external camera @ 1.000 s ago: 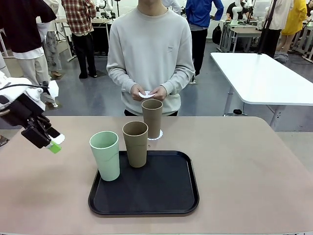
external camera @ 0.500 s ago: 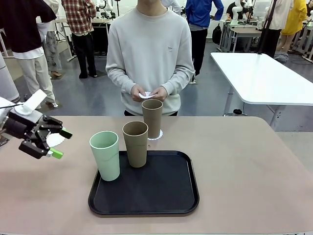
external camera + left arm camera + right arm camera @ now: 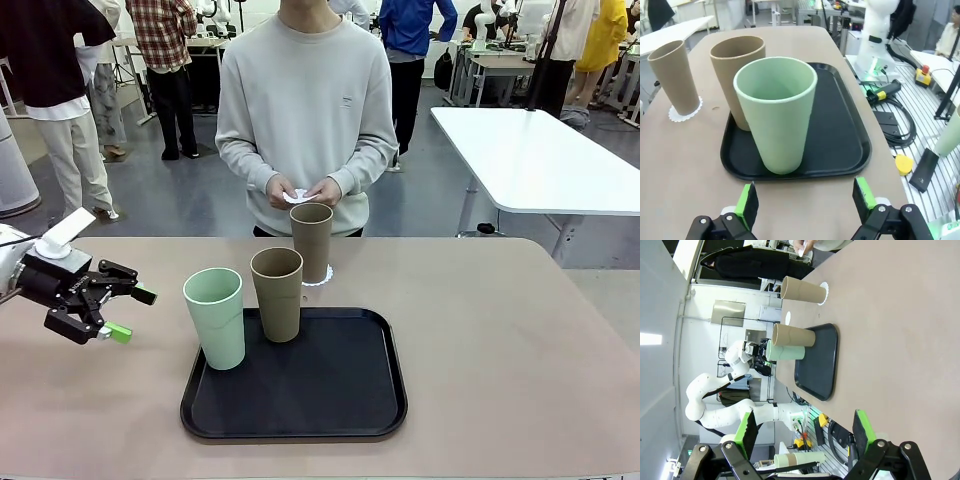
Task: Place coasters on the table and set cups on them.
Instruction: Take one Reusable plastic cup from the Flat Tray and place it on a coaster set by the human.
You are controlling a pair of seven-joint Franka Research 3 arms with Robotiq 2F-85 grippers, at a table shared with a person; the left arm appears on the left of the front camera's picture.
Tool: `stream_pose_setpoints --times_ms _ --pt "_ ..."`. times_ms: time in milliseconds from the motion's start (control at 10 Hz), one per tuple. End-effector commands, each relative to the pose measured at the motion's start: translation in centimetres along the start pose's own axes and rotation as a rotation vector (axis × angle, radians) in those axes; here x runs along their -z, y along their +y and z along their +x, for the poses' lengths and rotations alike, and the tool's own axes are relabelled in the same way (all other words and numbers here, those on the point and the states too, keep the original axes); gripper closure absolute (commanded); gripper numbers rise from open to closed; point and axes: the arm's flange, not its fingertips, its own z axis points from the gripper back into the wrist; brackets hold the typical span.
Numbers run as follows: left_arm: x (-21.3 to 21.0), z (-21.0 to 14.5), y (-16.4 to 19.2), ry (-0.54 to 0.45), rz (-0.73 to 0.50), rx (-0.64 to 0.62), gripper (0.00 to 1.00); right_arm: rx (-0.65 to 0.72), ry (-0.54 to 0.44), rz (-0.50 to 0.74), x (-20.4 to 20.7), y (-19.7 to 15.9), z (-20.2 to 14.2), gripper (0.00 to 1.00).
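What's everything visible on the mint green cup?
The mint green cup is a tall, tapered, handleless tumbler, matte, looking empty from the left wrist view. It stands upright at the left edge of the black tray, beside a tan cup. Nothing but the tray touches it; the open left gripper faces it, apart.

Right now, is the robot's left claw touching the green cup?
Apart. The left wrist view shows a strip of bare table between the open left gripper and the green cup. The front view shows the same gap.
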Motion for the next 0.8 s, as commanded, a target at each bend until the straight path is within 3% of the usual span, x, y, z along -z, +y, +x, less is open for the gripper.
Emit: stream_pose_setpoints --times_ms 0,100,200,500,700 --pt "1.1 -0.1 0.2 -0.069 0.039 -0.015 0.0 0.002 0.008 -0.001 -0.1 0.0 -0.2 0.0" --pt "0.8 0.5 -0.3 -0.041 0.068 -0.118 0.0 0.002 0.008 -0.001 -0.1 0.0 -0.2 0.0" --pt "0.4 -0.1 0.2 -0.024 0.016 -0.02 0.0 0.002 0.008 -0.001 -0.1 0.0 -0.2 0.0" --pt "0.6 0.0 0.2 -0.032 0.029 -0.053 0.0 0.002 0.008 -0.001 -0.1 0.0 -0.2 0.0" --pt "2.5 -0.5 2.5 -0.168 -0.024 -0.002 0.0 0.002 0.008 -0.001 -0.1 0.0 -0.2 0.0"
